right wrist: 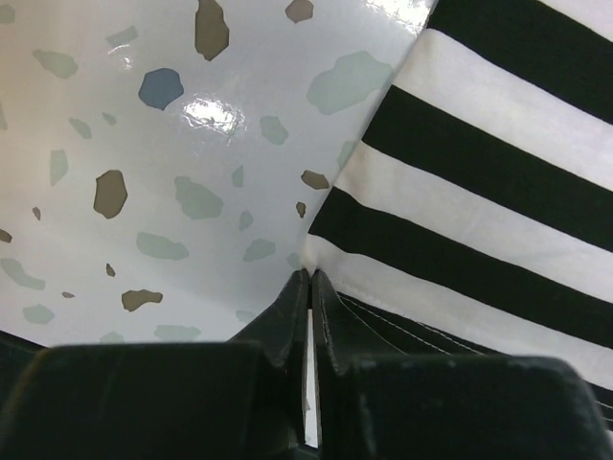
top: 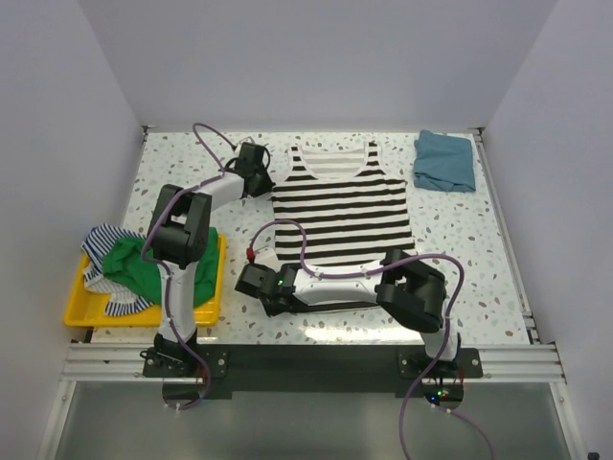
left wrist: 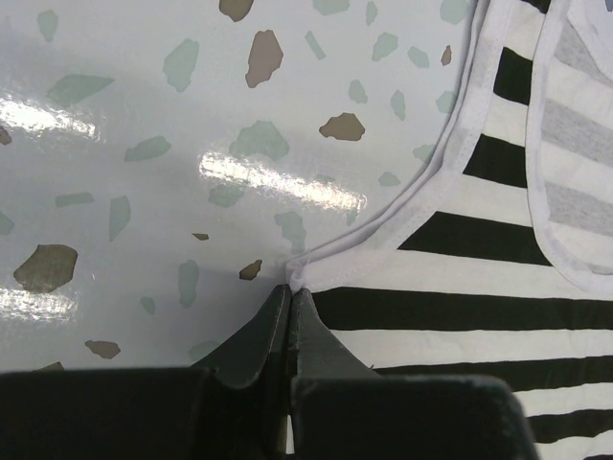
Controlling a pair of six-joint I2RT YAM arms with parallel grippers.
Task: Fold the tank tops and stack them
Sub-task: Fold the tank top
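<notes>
Top view: the black-and-white striped tank top [top: 340,206] lies flat mid-frame, with a folded teal tank top [top: 445,160] at upper right. The left gripper [top: 263,184] is at its left armhole, the right gripper [top: 268,273] at its lower-left corner.
Left wrist: the fingers [left wrist: 268,335] are clamped together on the armhole's white binding.
Right wrist: the fingers [right wrist: 283,321] are pinched on the hem corner.

**Three camera views of one table: one overhead, two at the wrists.**
From the top external camera you look down and forward from above and behind the arm bases, far enough back to take in the whole table [top: 172,163]. Your left wrist camera sits just behind the left gripper [left wrist: 290,287] and looks along its fingers, very near the armhole edge of the striped tank top [top: 340,216] at their tips. Your right wrist camera looks the same way past the right gripper [right wrist: 308,276], close on the hem corner. All three views share that top and the speckled surface.
</notes>
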